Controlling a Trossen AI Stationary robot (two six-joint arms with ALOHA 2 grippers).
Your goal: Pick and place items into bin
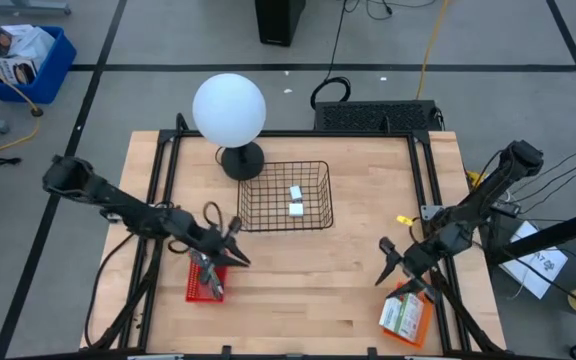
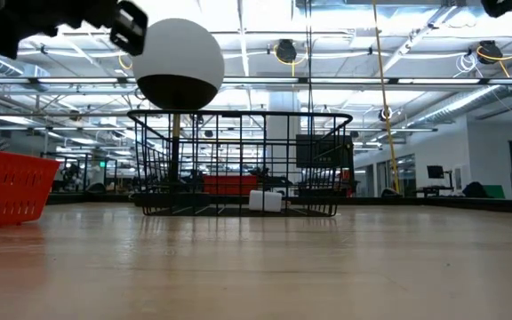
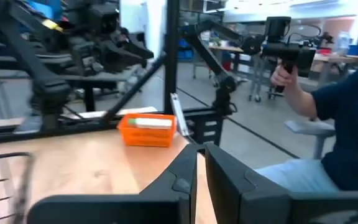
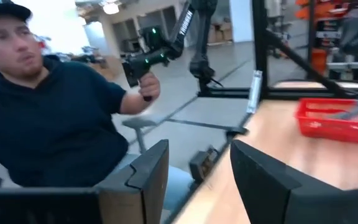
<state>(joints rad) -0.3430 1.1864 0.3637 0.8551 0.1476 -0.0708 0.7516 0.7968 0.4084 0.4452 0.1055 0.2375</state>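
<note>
Two white blocks in the bin, both my arms raised.

My left gripper (image 1: 236,243) hangs pinched closed above the red plastic tray (image 1: 205,281), right gripper (image 1: 392,262) parted and empty near the orange tray (image 1: 404,318); beyond, two small white blocks (image 1: 295,200), too small to judge heading, lie in the black wire basket (image 1: 310,222), white globe lamp (image 1: 229,110) behind.

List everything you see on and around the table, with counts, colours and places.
Black wire basket: one, table centre.
Small white blocks: two, inside the wire basket.
White globe lamp on black base: one, behind the basket.
Red plastic bin: one, under the left tool.
Orange bin with white packets: one, beside the right tool.
Person in dark top: one, seated near the table's front edge.
Left tool: shut, above the red bin.
Right tool: open, by the orange bin.
</note>
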